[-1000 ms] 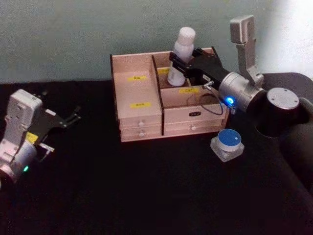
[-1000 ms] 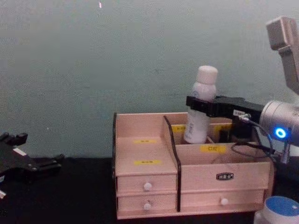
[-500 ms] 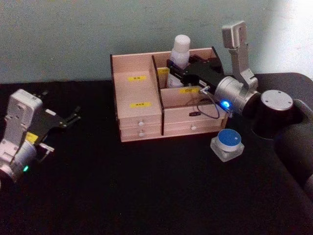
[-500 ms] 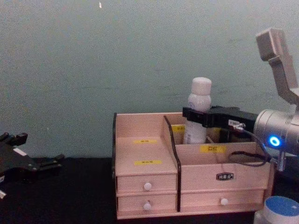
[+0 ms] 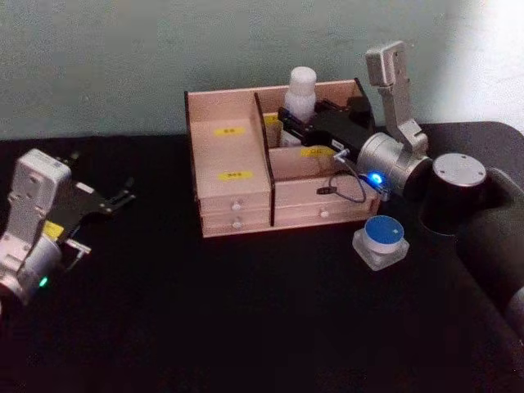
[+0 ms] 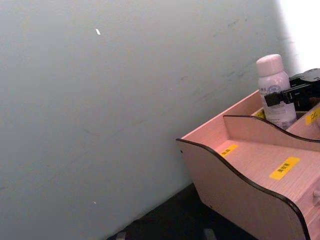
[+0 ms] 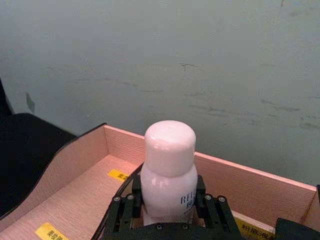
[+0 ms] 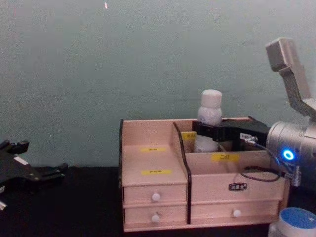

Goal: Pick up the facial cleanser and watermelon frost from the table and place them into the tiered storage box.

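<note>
The facial cleanser, a tall white bottle with a rounded cap, stands upright in the back right compartment of the tiered storage box. My right gripper is shut on the bottle's body, reaching in over the box's right side; the facial cleanser sits between the black fingers. In the chest view the right gripper holds the facial cleanser low in the tiered storage box. The watermelon frost, a squat jar with a blue lid, rests on the table right of the box. My left gripper hangs open at the far left.
A black table carries everything and a pale green wall rises close behind the box. The box's left tiers with yellow labels hold nothing. In the left wrist view the box's curved side wall is near.
My right gripper has lowered the facial cleanser into the back right compartment, so less of the bottle stands above the box rim. The left arm has stayed put.
</note>
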`<action>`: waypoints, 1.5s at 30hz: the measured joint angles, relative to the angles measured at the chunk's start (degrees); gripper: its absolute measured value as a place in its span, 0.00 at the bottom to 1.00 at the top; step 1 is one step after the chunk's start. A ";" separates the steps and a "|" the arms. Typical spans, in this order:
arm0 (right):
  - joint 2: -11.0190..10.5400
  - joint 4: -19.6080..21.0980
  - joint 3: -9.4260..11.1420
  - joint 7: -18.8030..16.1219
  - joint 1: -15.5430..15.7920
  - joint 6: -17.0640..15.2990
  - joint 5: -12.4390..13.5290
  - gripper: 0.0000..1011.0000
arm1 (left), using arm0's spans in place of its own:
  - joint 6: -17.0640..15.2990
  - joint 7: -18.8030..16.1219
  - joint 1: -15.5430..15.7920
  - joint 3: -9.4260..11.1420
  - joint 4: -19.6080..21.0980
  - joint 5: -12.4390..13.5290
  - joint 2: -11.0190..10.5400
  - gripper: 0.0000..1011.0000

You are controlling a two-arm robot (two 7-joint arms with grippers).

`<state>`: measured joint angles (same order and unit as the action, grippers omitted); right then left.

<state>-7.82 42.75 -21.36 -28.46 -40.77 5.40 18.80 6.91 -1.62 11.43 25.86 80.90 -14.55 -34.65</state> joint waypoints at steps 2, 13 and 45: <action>-0.01 0.00 0.00 0.01 0.00 0.00 0.00 0.59 | 0.00 0.00 0.00 0.00 0.00 0.00 0.00 0.99; -0.05 0.06 -0.04 0.03 0.03 -0.01 0.10 0.59 | 0.00 0.00 0.00 0.00 0.00 0.00 0.00 0.99; -0.56 2.55 0.17 0.26 1.18 0.01 -0.08 0.99 | 0.00 0.00 0.00 0.00 0.00 0.00 0.00 0.99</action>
<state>-8.39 45.30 -21.20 -28.20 -39.59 5.41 18.72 6.91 -1.62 11.43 25.86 80.90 -14.55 -34.65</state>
